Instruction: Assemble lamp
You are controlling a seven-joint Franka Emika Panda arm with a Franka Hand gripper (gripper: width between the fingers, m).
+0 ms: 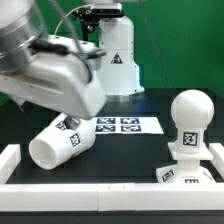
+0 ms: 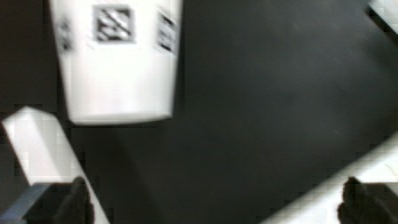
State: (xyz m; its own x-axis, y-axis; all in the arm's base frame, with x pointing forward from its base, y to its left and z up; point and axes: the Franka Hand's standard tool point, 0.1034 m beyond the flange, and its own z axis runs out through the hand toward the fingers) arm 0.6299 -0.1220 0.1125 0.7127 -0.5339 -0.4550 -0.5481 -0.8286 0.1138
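The shade point(image 1: 55, 142) lies on its side on the black table at the exterior view's left, tags facing up. It also shows in the wrist view point(image 2: 116, 60), ahead of my fingers and apart from them. The round-headed bulb point(image 1: 190, 115) stands upright on the flared square base point(image 1: 184, 170) at the exterior view's right. My gripper point(image 2: 214, 205) is open and empty, with dark fingertips point(image 2: 50, 205) spread wide over bare table. In the exterior view the arm's bulk point(image 1: 50, 75) hides the gripper above the shade.
The marker board point(image 1: 125, 125) lies flat behind the shade. A low white wall point(image 1: 100, 198) borders the table's front and sides, and a piece of it point(image 2: 39, 150) shows close beside my finger. A white robot stand point(image 1: 112, 50) rises at the back.
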